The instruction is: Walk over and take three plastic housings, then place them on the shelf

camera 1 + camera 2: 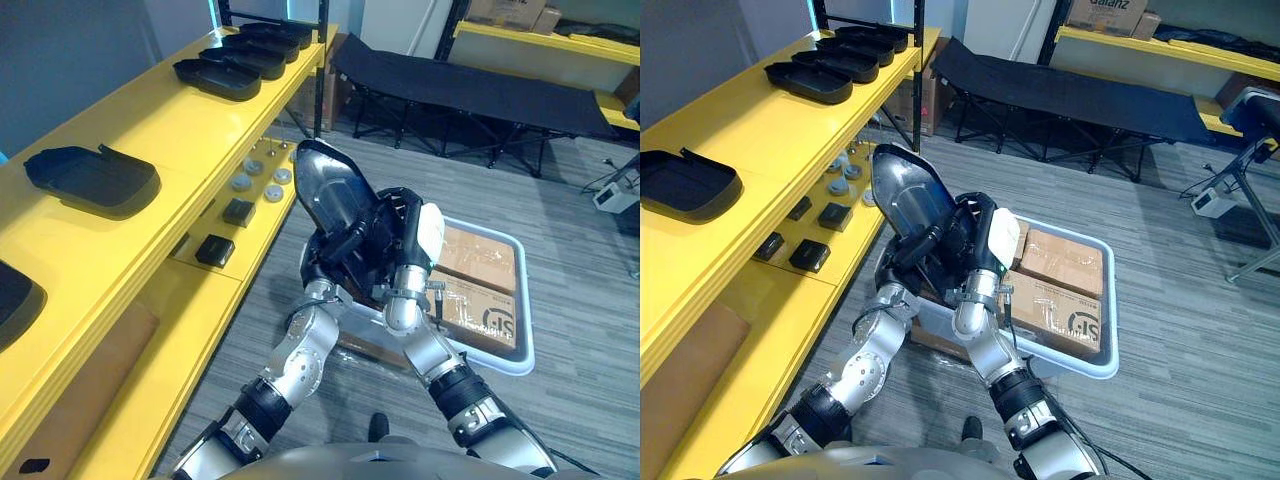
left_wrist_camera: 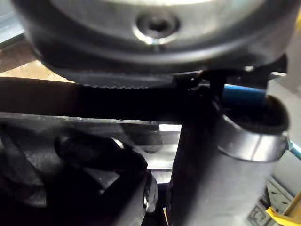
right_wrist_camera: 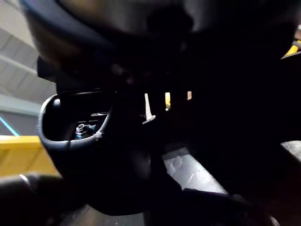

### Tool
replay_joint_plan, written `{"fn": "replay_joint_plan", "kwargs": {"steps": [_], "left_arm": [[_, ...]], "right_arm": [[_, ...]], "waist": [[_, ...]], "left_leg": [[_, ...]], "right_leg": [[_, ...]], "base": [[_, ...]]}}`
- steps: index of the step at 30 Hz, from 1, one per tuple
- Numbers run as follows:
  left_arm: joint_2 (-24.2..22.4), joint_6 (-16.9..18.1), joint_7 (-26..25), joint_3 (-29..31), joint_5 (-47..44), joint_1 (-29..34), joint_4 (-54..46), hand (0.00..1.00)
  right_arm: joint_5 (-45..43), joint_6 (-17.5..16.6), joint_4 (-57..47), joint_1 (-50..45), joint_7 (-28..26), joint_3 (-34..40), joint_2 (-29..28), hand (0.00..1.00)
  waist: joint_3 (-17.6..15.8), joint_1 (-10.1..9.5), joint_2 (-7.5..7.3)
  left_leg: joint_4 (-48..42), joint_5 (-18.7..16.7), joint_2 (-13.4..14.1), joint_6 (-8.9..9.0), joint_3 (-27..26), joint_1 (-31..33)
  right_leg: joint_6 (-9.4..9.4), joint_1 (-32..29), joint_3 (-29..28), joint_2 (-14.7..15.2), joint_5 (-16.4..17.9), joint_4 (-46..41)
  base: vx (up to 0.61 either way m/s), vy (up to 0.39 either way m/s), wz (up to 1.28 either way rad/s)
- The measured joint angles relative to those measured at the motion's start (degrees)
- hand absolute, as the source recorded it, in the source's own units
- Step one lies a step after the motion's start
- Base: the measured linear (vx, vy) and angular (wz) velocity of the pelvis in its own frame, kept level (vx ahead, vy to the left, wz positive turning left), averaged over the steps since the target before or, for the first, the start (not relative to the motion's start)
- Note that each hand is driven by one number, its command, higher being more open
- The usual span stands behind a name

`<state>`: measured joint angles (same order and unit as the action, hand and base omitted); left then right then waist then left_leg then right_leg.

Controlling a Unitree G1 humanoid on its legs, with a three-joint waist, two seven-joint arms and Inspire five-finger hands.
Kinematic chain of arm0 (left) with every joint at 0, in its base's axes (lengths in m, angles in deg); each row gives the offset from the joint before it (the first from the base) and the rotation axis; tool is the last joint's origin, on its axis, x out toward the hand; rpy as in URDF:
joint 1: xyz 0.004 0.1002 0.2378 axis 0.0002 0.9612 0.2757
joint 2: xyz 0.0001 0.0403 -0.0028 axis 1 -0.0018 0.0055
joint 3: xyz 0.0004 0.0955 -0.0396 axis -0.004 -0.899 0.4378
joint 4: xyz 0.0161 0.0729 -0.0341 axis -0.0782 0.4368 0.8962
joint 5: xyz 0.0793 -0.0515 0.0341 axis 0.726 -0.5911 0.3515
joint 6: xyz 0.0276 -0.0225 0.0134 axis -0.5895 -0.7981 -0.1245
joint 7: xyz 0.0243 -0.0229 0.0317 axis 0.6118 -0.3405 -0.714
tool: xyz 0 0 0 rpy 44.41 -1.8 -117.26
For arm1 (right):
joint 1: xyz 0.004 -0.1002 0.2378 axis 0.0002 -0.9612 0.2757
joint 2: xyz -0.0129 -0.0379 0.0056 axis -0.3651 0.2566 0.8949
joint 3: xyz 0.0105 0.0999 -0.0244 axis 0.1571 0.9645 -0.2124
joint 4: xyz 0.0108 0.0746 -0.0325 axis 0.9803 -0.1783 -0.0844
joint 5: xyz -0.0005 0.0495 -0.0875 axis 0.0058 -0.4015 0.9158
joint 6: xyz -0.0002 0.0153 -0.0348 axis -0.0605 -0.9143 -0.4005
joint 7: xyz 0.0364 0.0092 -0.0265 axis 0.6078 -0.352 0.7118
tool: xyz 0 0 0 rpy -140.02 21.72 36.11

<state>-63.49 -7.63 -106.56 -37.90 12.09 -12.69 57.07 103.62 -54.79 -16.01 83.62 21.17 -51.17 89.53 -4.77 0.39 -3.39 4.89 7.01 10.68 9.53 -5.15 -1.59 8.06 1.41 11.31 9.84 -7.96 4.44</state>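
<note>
I have the plastic housing (image 1: 330,190) tilted upright above the near corner of the bin (image 1: 524,300). The fingers of my left hand (image 1: 340,250) are closing on its lower end, and my right hand (image 1: 412,235) clasps it from the other side. It is a glossy black shell, hollow and tapering to a rounded point. I cannot tell whether more are stacked beneath it. Left of the bin, the smooth yellow shelf (image 1: 170,130) already carries matte black shelf housings (image 1: 92,180). I judge the picking done and the placing still ahead.
</note>
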Motion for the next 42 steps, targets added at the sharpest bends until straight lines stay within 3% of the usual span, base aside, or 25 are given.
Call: {"fn": "replay_joint_plan", "kwargs": {"steps": [9,10,13,19,23,26,29,32,34,35,39,42], "left_arm": [[0.09,0.33,-0.39,3.04,0.21,0.05,1.75,0.00],[0.09,0.31,-0.08,3.00,0.40,0.05,1.87,0.00],[0.09,0.33,1.00,3.17,2.41,0.02,2.04,0.00],[0.34,0.32,0.65,5.40,5.70,-0.48,2.03,0.00],[0.30,-0.95,-4.30,7.08,20.06,-0.42,-0.73,0.00],[0.21,-2.27,-8.26,11.55,32.42,-0.31,-6.96,0.00],[0.36,-2.34,-14.49,20.34,48.44,1.70,-12.61,0.00],[0.72,-2.38,-18.02,26.47,54.28,5.62,-14.01,0.00],[1.63,-2.51,-19.63,30.97,56.25,9.68,-13.98,0.00],[1.98,-2.51,-19.72,32.66,56.32,12.65,-13.98,0.00],[2.27,-2.25,-17.12,32.88,56.29,17.23,-13.93,0.00],[2.29,-1.11,-11.92,32.27,56.03,18.76,-13.96,0.00]], "right_arm": [[0.18,-1.56,-2.49,-1.26,0.93,-1.83,-1.04,0.00],[0.17,-1.56,-2.52,-1.38,1.02,-2.03,-1.05,1.00],[0.13,-2.11,-4.45,-2.60,1.15,-2.24,-1.03,1.00],[-2.67,-7.65,-8.50,-3.88,-0.93,-2.69,-0.70,1.00],[-10.75,-9.46,-12.72,-6.58,-6.57,-2.02,0.72,1.00],[-14.09,-9.53,-17.03,-10.69,-10.46,-1.06,1.10,1.00],[-22.79,-9.67,-22.38,-15.64,-14.32,3.34,1.61,1.00],[-28.69,-11.25,-25.51,-19.05,-19.33,7.35,2.48,1.00],[-34.48,-13.74,-27.90,-21.99,-26.49,9.94,3.90,1.00],[-37.17,-14.76,-29.20,-23.65,-31.15,11.20,4.85,1.00],[-42.16,-15.28,-29.25,-24.17,-38.63,11.84,5.22,1.00],[-42.25,-14.52,-29.24,-26.69,-40.63,12.06,5.21,1.00]], "waist": [[0.42,0.05,-0.73],[0.46,0.07,-0.81],[0.49,0.08,-0.90],[0.64,1.10,-1.24],[0.99,1.15,-1.81],[1.00,1.37,-1.76],[1.20,1.54,-1.37],[1.73,1.54,-0.49],[1.97,1.56,0.06],[2.04,1.49,0.17],[2.11,1.32,0.12],[2.45,1.41,0.57]], "left_leg": [[0.02,-0.45,-0.01,0.10,-0.07,-0.91],[0.02,-0.52,-0.01,0.17,-0.09,-0.91],[0.02,-0.59,0.01,0.23,-0.18,-0.90],[-0.04,-0.62,0.04,0.20,-0.67,-0.98],[-0.08,-0.70,0.04,0.30,-0.82,-0.99],[-0.08,-0.80,0.05,0.37,-0.98,-1.10],[-0.06,-1.04,0.05,0.32,-1.19,-1.56],[-0.05,-1.50,0.03,0.29,-1.48,-1.82],[-0.04,-1.71,0.06,0.55,-1.48,-1.81],[-0.03,-1.83,0.07,0.71,-1.48,-1.81],[-0.02,-2.04,0.06,0.58,-1.48,-1.77],[-0.01,-2.13,0.03,0.45,-1.49,-1.39]], "right_leg": [[-0.38,0.86,0.05,0.05,0.33,0.01],[-0.44,0.85,0.04,0.06,0.36,0.01],[-0.49,0.77,0.01,0.04,0.41,0.01],[-0.23,0.54,-0.31,0.03,0.21,0.01],[-0.31,0.42,-0.33,-0.04,0.25,0.00],[-0.35,0.38,-0.46,-0.08,0.28,-0.01],[-0.43,0.65,-0.61,-0.08,0.38,-0.01],[-0.75,0.77,-0.70,-0.04,0.66,0.00],[-0.81,0.74,-0.69,-0.08,0.81,0.00],[-0.81,0.72,-0.68,-0.08,0.87,0.01],[-0.65,0.48,-0.66,-0.05,1.11,0.01],[-0.63,0.16,-0.66,-0.01,1.18,0.02]], "base": [[0.00,0.000,0.00],[0.00,0.000,0.00],[0.00,0.000,0.00],[0.00,0.000,-0.02],[0.00,0.000,0.00],[0.00,0.000,-0.04],[-0.01,0.002,-0.04],[-0.01,0.002,-0.02],[0.00,0.000,0.00],[0.00,0.000,0.00],[-0.01,0.000,0.00],[0.00,0.000,0.00]]}}
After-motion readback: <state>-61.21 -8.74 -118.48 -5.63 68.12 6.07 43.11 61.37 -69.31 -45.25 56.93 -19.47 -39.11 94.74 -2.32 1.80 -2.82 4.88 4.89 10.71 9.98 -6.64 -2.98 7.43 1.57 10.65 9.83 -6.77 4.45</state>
